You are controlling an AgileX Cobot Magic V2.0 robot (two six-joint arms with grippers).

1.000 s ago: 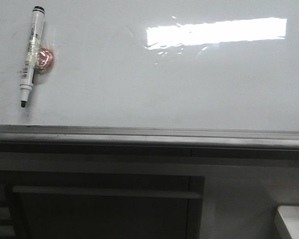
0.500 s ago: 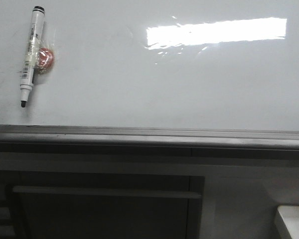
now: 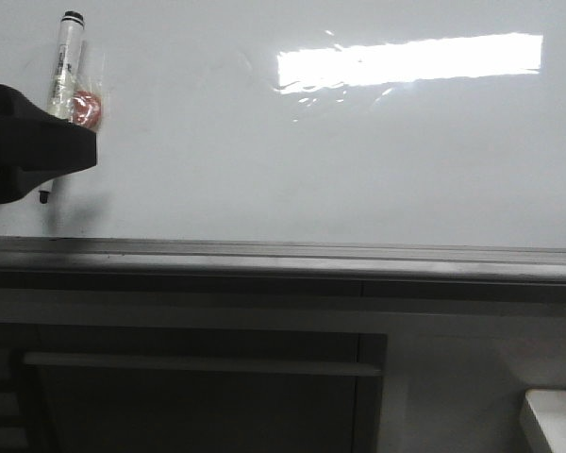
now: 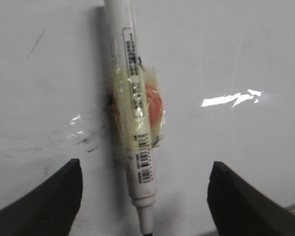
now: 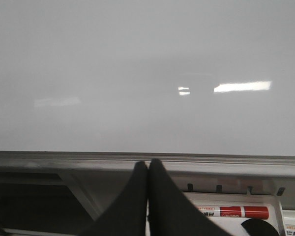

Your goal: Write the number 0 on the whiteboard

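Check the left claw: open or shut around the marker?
Open. The left claw has its fingers spread apart on either side of the marker, touching neither side.

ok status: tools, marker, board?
Left tool open, straddling marker, not gripping. Right tool shut, empty, below board rail. Whiteboard bare, no 0 drawn. Marker taped with an orange piece.

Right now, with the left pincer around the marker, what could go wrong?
The marker is taped to the whiteboard over a red piece; pulling may tear the tape or twist the marker. The left pincer stands open near the tip, so a low grip could smear ink. No 0 is drawn yet.
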